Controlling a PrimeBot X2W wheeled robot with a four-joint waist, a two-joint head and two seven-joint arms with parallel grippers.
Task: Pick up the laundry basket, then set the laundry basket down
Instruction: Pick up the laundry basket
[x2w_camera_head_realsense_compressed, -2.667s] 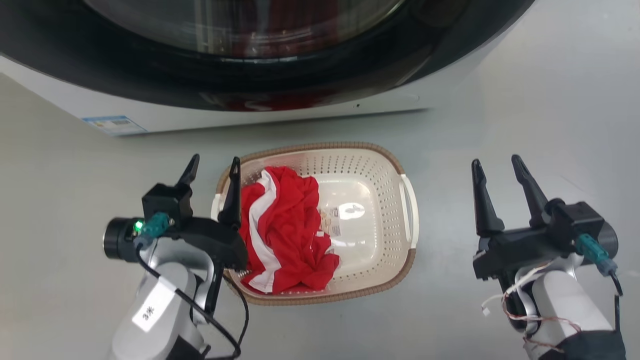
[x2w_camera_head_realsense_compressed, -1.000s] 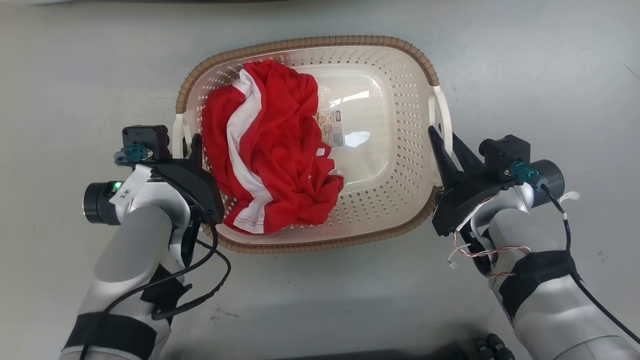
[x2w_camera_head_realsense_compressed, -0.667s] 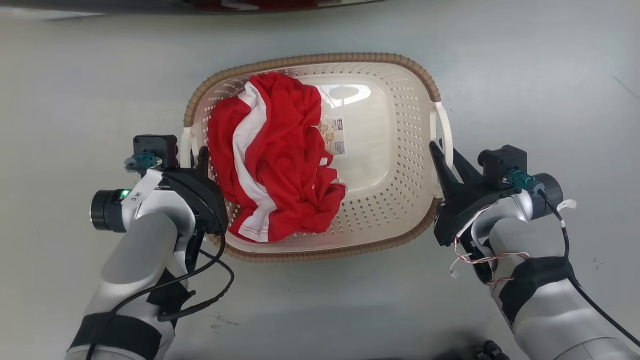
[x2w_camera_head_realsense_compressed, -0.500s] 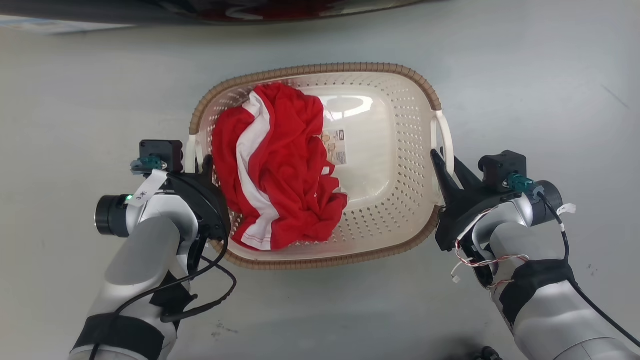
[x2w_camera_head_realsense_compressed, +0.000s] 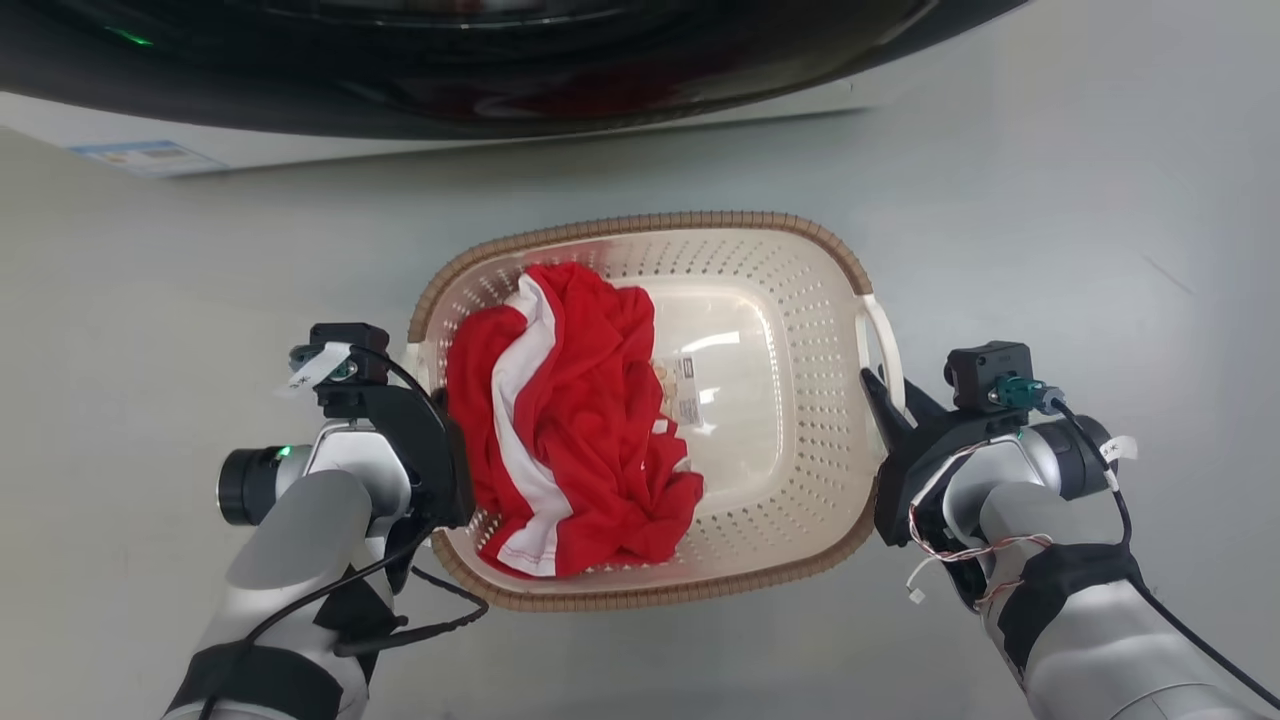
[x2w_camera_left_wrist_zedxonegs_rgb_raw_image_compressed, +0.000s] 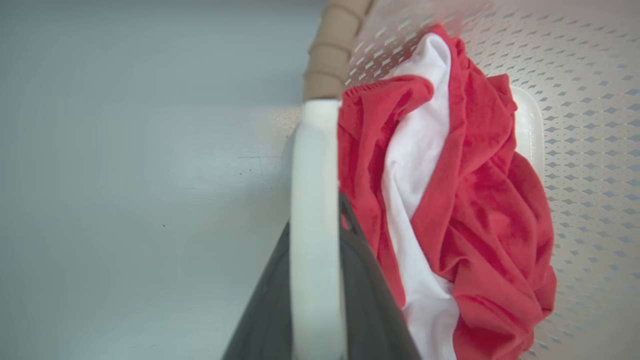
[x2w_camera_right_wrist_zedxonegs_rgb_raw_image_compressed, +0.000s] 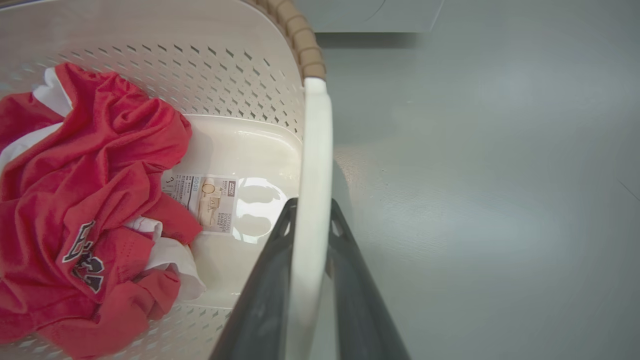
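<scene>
Basket (x2w_camera_head_realsense_compressed: 640, 222) centre; left gripper (x2w_camera_left_wrist_zedxonegs_rgb_raw_image_compressed: 316, 215) clamps its 9 o'clock handle (x2w_camera_left_wrist_zedxonegs_rgb_raw_image_compressed: 315, 150), right gripper (x2w_camera_right_wrist_zedxonegs_rgb_raw_image_compressed: 311, 202) the 3 o'clock handle (x2w_camera_right_wrist_zedxonegs_rgb_raw_image_compressed: 316, 140). Shirt (x2w_camera_head_realsense_compressed: 580, 420) in 9 o'clock half. Washer (x2w_camera_head_realsense_compressed: 500, 60) near 12; floor (x2w_camera_head_realsense_compressed: 1050, 200) at 3, 6, 9

The head view's top edge cuts off the washer (x2w_camera_head_realsense_compressed: 500, 60), whose sticker (x2w_camera_head_realsense_compressed: 150, 157) is too small to read. There the left gripper's (x2w_camera_left_wrist_zedxonegs_rgb_raw_image_compressed: 316, 220) body hides its fingers and most of the left handle (x2w_camera_left_wrist_zedxonegs_rgb_raw_image_compressed: 315, 165). The shirt (x2w_camera_head_realsense_compressed: 570, 420) covers the left half of the basket's (x2w_camera_head_realsense_compressed: 800, 330) bottom and one end of the label (x2w_camera_right_wrist_zedxonegs_rgb_raw_image_compressed: 205, 200), its print unreadable. The left wrist view is mostly sharp. In each wrist view a handle hides the fingers' inner faces. Whether the basket touches the floor (x2w_camera_head_realsense_compressed: 1050, 200) cannot be told.
</scene>
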